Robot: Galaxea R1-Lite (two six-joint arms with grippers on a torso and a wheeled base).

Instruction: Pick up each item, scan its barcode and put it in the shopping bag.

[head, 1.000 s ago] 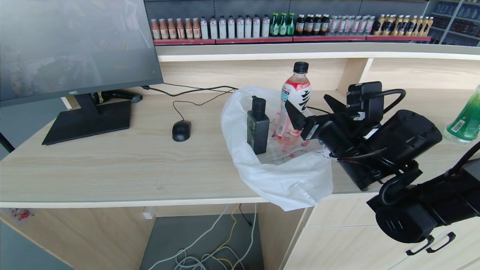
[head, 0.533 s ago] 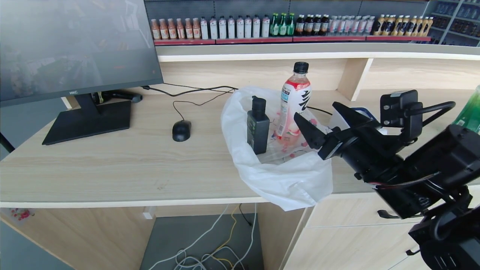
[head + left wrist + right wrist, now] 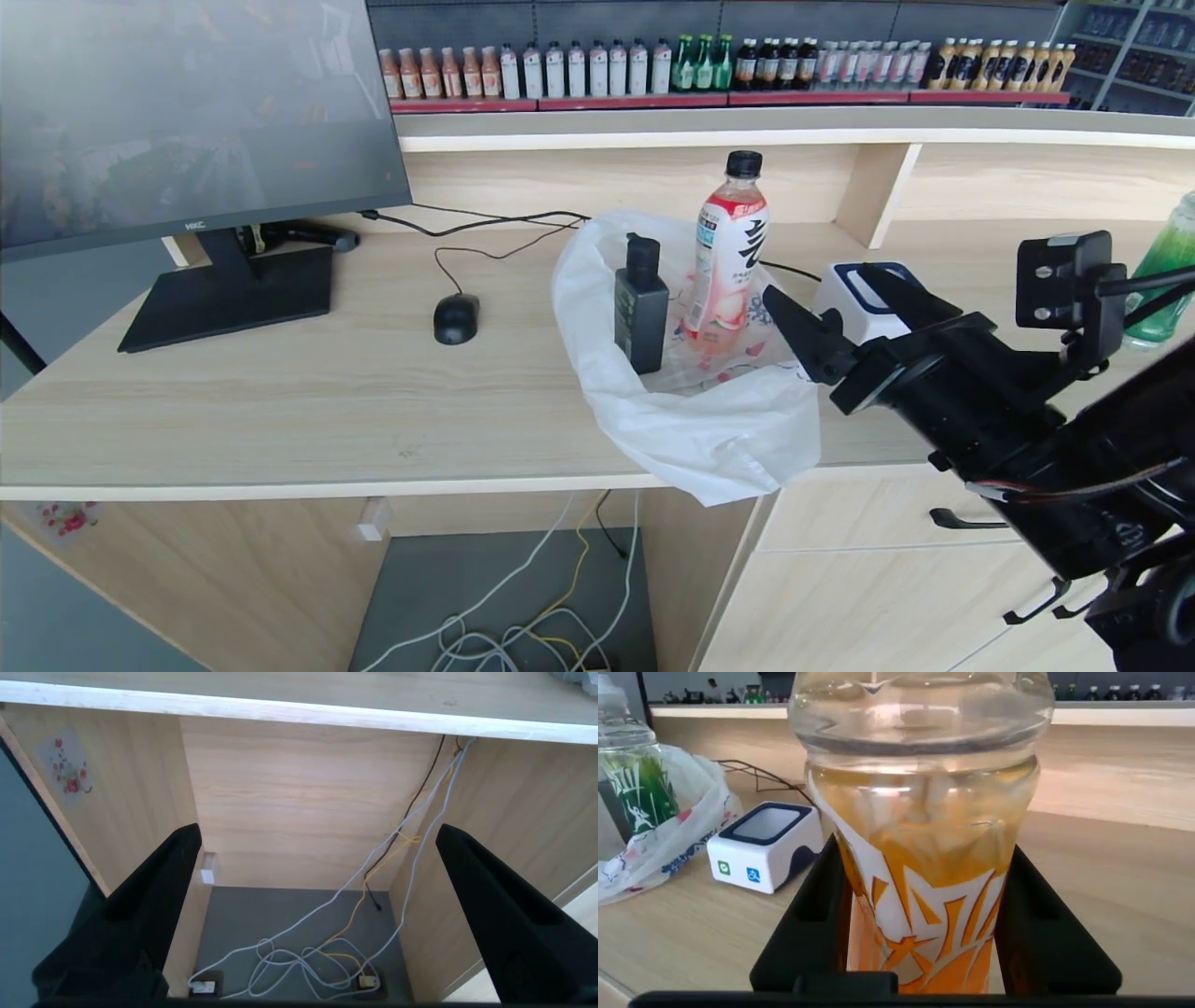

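The shopping bag (image 3: pixel 709 448) is sitting at centre frame while the right gripper (image 3: pixel 924 859) is flanking an orange bottle (image 3: pixel 920 803) mid-frame in its wrist view; I cannot tell whether it is clenching the bottle.

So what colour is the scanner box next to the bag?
The scanner is white, with a dark blue frame round its top face. The right wrist view shows it best.
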